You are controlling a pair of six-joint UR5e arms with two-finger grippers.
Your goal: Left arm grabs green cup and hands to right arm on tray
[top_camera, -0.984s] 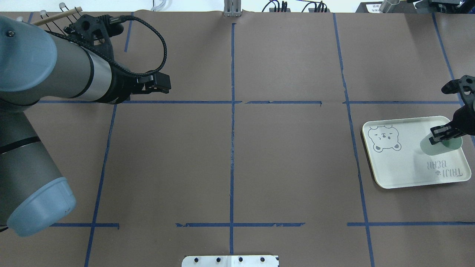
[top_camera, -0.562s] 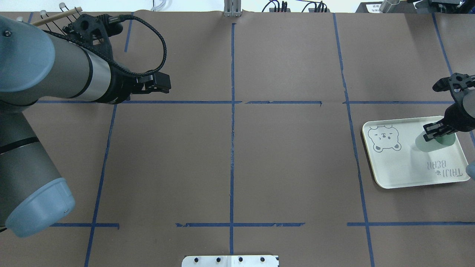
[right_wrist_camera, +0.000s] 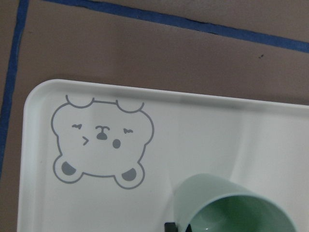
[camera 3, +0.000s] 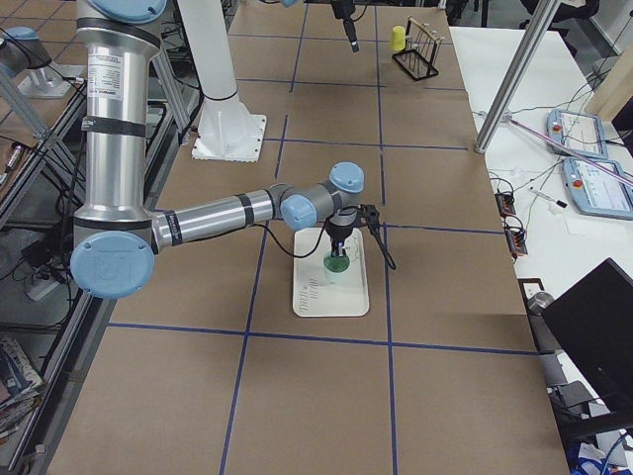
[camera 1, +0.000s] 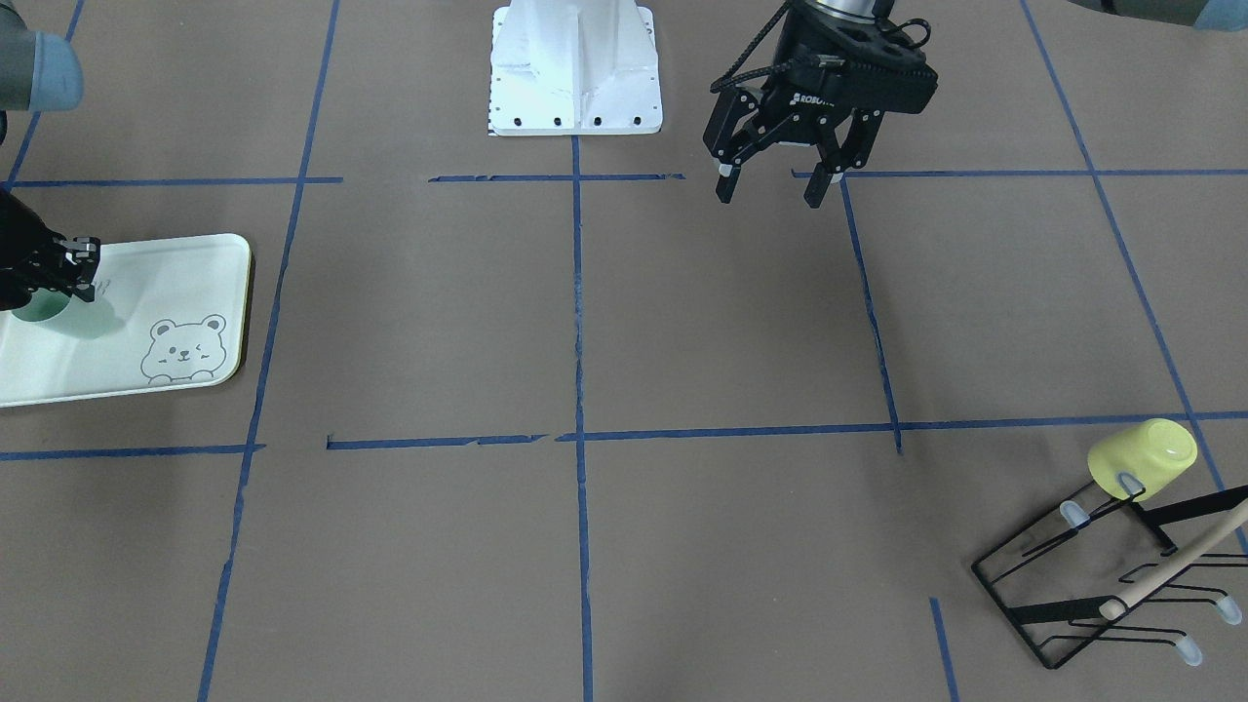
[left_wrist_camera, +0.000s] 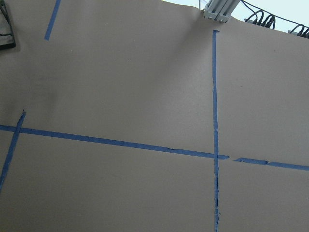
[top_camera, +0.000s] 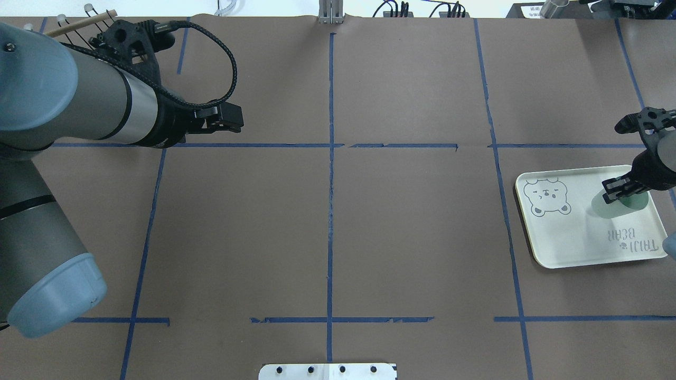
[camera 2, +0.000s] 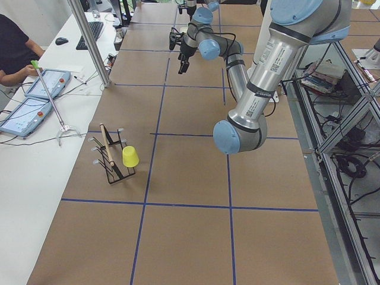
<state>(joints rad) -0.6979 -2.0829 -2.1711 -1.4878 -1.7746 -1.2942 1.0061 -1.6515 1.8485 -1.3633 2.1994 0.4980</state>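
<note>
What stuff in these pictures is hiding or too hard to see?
- The yellow cup: in the overhead view the left arm hides it.
- The green cup: the right wrist view's bottom edge cuts it off; whether its base touches the tray is unclear.
- The right gripper: the front-facing view's left edge cuts off its body.
- The tray's lettering: that same edge cuts it off.

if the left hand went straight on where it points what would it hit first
Probably the bare brown paper-covered table, beside a blue tape line; the black two-finger left hand points down, nothing visible beneath it.
</note>
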